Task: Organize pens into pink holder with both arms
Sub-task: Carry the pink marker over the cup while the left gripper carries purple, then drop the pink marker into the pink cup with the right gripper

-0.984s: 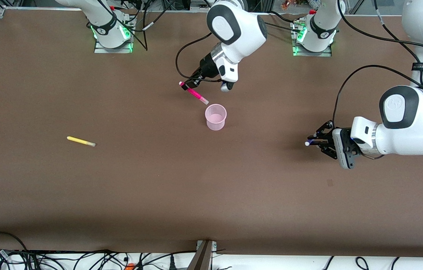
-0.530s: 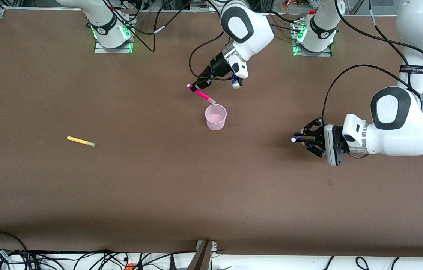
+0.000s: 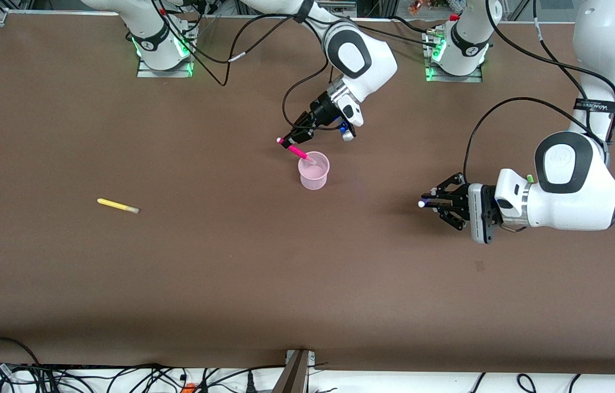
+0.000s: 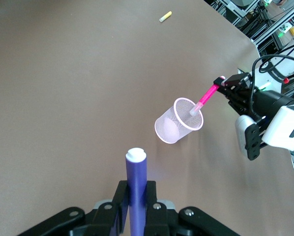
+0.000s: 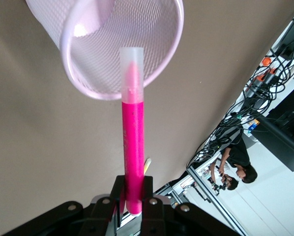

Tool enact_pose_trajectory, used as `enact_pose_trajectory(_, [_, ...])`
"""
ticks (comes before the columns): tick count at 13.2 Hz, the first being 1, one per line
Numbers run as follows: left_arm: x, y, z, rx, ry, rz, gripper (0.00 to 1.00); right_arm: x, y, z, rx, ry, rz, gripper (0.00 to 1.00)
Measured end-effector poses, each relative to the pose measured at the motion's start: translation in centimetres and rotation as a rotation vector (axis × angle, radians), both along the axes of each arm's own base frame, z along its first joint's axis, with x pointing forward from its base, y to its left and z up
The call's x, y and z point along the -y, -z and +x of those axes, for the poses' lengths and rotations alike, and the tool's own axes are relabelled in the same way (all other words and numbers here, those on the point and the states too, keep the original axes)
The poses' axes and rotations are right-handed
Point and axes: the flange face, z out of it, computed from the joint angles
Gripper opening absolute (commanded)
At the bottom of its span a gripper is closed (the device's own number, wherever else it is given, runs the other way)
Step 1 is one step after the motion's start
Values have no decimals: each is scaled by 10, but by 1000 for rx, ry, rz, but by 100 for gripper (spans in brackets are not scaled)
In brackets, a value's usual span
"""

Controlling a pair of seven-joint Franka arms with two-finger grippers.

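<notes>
The pink holder [image 3: 314, 173] stands upright mid-table; it also shows in the left wrist view [image 4: 179, 125] and the right wrist view [image 5: 102, 73]. My right gripper [image 3: 292, 137] [image 5: 132, 189] is shut on the magenta pen [image 3: 299, 152] [image 5: 132, 128], which is tilted with its pale end at the holder's mouth. My left gripper [image 3: 431, 204] [image 4: 135, 196] is shut on the purple pen [image 4: 136, 187], held above the table toward the left arm's end, apart from the holder. The yellow pen [image 3: 117, 206] lies on the table toward the right arm's end. A small green bit [image 3: 529, 178] shows at the left arm's wrist.
The brown table [image 3: 231, 273] has bare room all round the holder. The arm bases [image 3: 162, 49] stand along the edge farthest from the front camera. Cables [image 3: 121, 376] run along the nearest edge.
My right gripper has lowered the magenta pen until its pale end reaches the holder's mouth. My left gripper has carried the purple pen a little toward the holder.
</notes>
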Motion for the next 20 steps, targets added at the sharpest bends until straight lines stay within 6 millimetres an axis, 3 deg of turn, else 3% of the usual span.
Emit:
enact_pose_trajectory(6, [0, -2, 1, 4, 0, -2, 0, -11, 16, -16, -5, -45, -5, 0])
enact_pose_trajectory(12, [0, -2, 0, -3, 6, -5, 0, -12, 15, 1, 38, -81, 26, 0])
enact_pose_trajectory(13, [0, -2, 0, -6, 7, -6, 0, -12, 17, 1, 37, -81, 24, 20])
enact_pose_trajectory(14, [0, -2, -1, -7, 8, -6, 0, -12, 20, 1, 36, -82, 21, 59])
enact_pose_trajectory(15, [0, -2, -1, -8, 9, -7, 0, -12, 22, 1, 35, -82, 19, 77])
enact_pose_trajectory(17, [0, -2, -1, -12, 13, -8, 0, -12, 22, 1, 35, -82, 18, 99])
enact_pose_trajectory(20, [0, -2, -2, -14, 15, -9, 0, -12, 20, 4, 40, -81, 20, 99])
